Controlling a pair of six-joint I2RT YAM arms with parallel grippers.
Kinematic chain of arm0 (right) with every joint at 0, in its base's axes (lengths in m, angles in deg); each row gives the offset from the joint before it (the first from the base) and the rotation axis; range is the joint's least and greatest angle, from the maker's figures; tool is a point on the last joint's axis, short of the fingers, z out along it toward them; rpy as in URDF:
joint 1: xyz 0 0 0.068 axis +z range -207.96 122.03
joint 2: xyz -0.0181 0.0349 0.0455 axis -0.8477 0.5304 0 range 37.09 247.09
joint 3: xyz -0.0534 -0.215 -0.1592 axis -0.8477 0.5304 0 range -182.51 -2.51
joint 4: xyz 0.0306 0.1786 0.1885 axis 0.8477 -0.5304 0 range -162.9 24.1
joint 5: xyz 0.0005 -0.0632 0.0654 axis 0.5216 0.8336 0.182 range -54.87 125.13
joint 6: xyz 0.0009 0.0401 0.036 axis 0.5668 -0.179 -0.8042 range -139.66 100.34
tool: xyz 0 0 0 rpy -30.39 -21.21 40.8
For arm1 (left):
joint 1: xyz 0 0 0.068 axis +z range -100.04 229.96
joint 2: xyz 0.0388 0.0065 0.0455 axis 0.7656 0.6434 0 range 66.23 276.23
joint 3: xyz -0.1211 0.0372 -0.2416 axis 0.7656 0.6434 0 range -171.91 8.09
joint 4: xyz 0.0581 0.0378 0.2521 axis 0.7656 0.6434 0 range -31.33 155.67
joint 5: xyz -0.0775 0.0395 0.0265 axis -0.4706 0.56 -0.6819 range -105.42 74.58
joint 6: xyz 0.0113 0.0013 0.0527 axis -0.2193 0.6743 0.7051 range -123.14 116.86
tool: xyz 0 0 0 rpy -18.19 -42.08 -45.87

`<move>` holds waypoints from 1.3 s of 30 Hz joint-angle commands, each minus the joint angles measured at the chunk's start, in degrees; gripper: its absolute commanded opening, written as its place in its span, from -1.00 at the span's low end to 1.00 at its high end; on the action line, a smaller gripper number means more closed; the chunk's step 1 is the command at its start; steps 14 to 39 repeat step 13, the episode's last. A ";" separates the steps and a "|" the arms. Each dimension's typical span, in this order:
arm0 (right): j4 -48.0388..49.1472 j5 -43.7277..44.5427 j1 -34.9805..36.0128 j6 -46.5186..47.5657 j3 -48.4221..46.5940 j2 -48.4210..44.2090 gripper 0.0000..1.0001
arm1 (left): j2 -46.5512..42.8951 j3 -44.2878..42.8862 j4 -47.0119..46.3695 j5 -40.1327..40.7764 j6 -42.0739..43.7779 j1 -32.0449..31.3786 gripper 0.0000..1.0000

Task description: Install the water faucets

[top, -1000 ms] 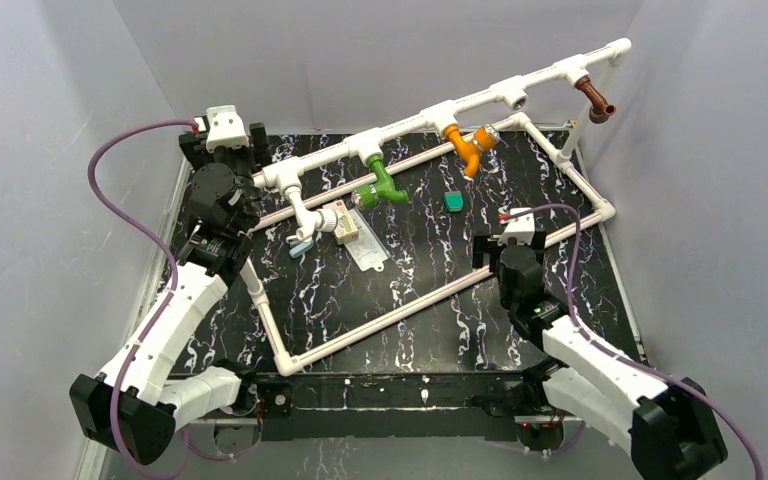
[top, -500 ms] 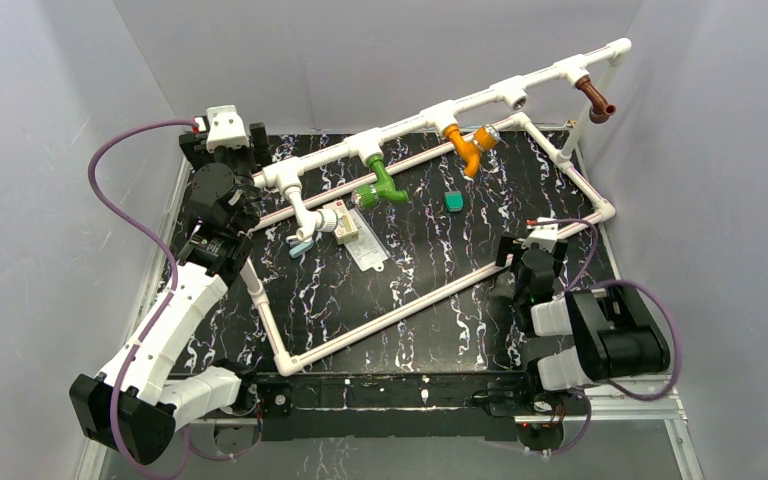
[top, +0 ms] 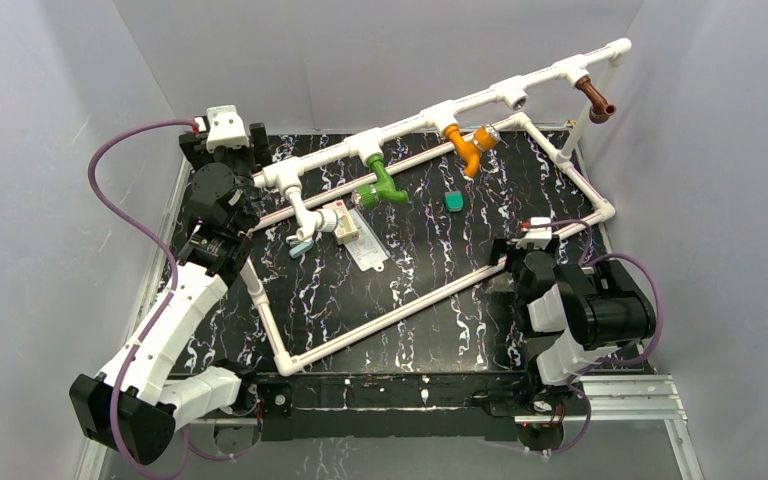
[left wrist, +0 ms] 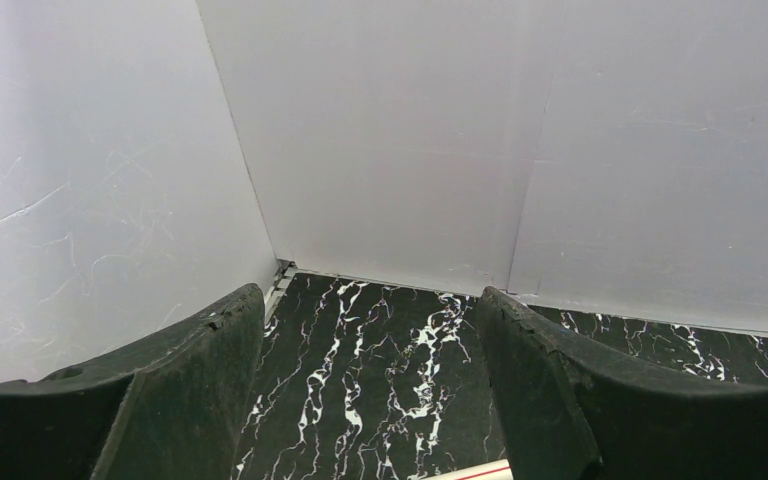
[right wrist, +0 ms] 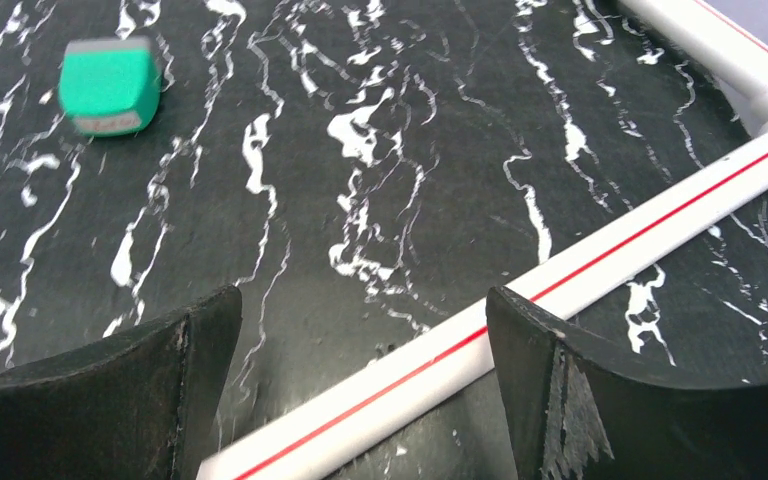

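Faucets: 4 hang spout-down from the white pipe [top: 403,130] along the 12 o'clock side: white faucet [top: 303,212], green faucet [top: 384,186], orange faucet [top: 467,148], brown faucet [top: 593,98].
Open socket: 1 tee [top: 513,95] between orange and brown looks empty (likely the job left).
Left jaws: wide, empty, facing the 11 o'clock corner wall.
Right jaws: wide, empty, above the red-striped frame pipe [right wrist: 560,285]; teal piece [right wrist: 110,85] on the surface at 10 o'clock.
Reading: both arms sit clear of the pipe, probably to avoid knocking seated faucets.

White-and-black arms [top: 175,310] (purple cables [top: 93,185])
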 commanded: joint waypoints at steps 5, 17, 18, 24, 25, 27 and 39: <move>-1.88 6.83 -0.81 -3.83 -3.98 0.13 0.97 | 8.08 8.33 24.82 -7.97 -2.59 -3.95 0.51; -4.70 5.15 -1.47 -4.24 -5.24 0.00 0.97 | 6.67 7.89 25.04 -7.99 -2.76 -3.95 0.51; -4.70 5.15 -1.47 -4.24 -5.24 0.00 0.97 | 6.67 7.89 25.04 -7.99 -2.76 -3.95 0.51; -4.70 5.15 -1.47 -4.24 -5.24 0.00 0.97 | 6.67 7.89 25.04 -7.99 -2.76 -3.95 0.51; -4.70 5.15 -1.47 -4.24 -5.24 0.00 0.97 | 6.67 7.89 25.04 -7.99 -2.76 -3.95 0.51; -4.70 5.15 -1.47 -4.24 -5.24 0.00 0.97 | 6.67 7.89 25.04 -7.99 -2.76 -3.95 0.51; -4.70 5.15 -1.47 -4.24 -5.24 0.00 0.97 | 6.67 7.89 25.04 -7.99 -2.76 -3.95 0.51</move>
